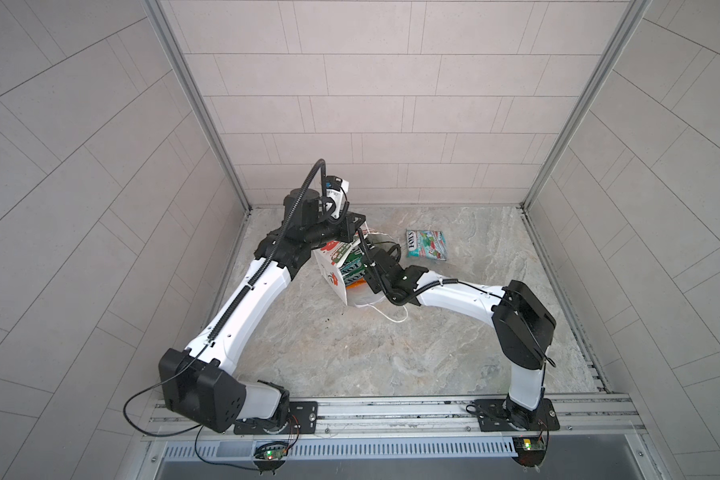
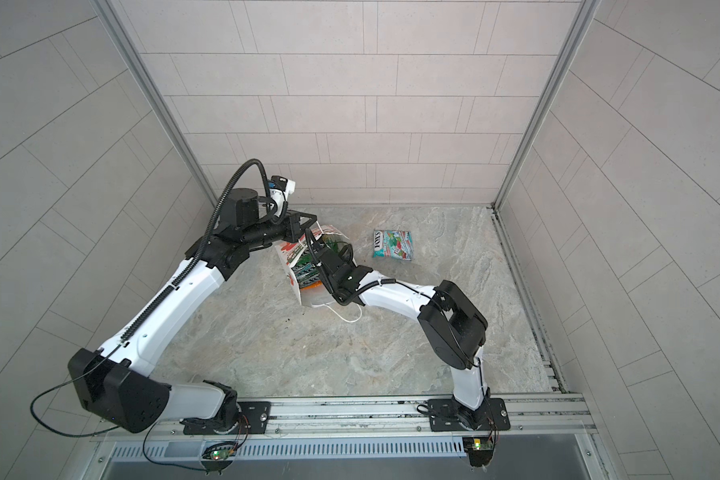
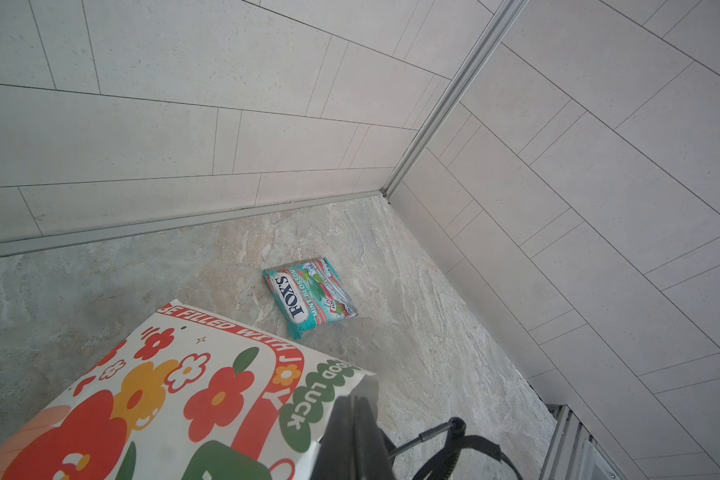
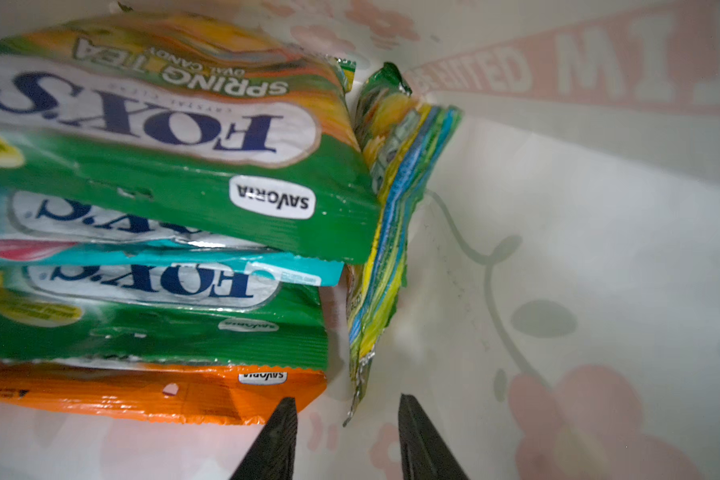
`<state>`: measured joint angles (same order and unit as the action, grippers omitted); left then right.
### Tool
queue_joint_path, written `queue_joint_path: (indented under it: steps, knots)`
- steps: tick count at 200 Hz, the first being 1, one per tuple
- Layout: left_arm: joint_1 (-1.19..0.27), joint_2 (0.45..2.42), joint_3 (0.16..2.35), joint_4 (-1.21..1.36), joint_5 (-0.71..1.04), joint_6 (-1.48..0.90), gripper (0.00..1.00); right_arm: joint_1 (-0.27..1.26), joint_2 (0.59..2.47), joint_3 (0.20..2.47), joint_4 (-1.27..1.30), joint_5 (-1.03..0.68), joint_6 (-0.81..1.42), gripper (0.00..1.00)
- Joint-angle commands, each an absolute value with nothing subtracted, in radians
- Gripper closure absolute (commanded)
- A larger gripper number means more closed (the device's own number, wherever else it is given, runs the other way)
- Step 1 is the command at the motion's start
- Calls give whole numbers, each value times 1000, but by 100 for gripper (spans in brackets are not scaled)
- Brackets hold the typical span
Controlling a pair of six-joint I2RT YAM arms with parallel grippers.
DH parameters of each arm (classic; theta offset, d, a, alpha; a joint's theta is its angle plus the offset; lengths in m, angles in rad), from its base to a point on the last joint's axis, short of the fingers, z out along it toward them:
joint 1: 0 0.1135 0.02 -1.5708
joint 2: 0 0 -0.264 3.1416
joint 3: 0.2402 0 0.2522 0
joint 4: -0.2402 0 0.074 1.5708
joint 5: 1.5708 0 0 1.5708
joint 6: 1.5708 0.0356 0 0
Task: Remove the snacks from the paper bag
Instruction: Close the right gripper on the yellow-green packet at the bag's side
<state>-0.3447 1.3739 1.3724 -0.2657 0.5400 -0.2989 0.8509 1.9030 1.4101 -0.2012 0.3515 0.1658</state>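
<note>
One of the six snacks is out: a teal packet (image 1: 427,244) lies flat on the marble tabletop (image 1: 350,353), clear of the paper bag (image 1: 329,266) and on the right arm's side of it, seen in both top views. Five are left inside the bag, as my right wrist camera shows. Four are stacked against one bag wall: a Spring Tea packet (image 4: 163,166) on one face of the stack, then a second teal packet (image 4: 142,249), a second green packet (image 4: 142,324) and an orange packet (image 4: 142,390). A fifth, green-yellow packet (image 4: 395,208) stands on edge just beside the stack. I have the left gripper (image 3: 350,415) at the bag's rim, jaws closed on the paper as far as I can judge, keeping the mouth open. The right gripper (image 4: 346,419) is deep inside the bag, jaws part-way open with a clear gap between the tips. The near corner of the green-yellow packet sits in that gap, touching neither tip, so nothing is gripped there yet. By my reckoning the job is about a sixth done. That green-yellow packet looks next, then the stacked four, each lifted past the rim without dragging the bag.
</note>
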Motion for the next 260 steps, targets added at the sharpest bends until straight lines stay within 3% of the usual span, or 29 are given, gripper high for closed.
queue_joint_path:
  steps: [1, 85, 165, 217, 260]
  knots:
    - [-348, 1345, 1371, -245, 563, -292, 100, 856, 1944, 1446, -228, 411, 189, 59]
    - [-348, 1336, 1366, -231, 589, -293, 100, 850, 2055, 1550, -260, 501, 198, 63]
    - [-348, 1332, 1362, -227, 587, -289, 100, 820, 2108, 1607, -277, 447, 190, 63]
    - [-348, 1337, 1364, -238, 565, -290, 100, 819, 2087, 1599, -270, 414, 161, 100]
    - [-348, 1345, 1367, -257, 523, -283, 100, 819, 1990, 1515, -207, 341, 143, 100]
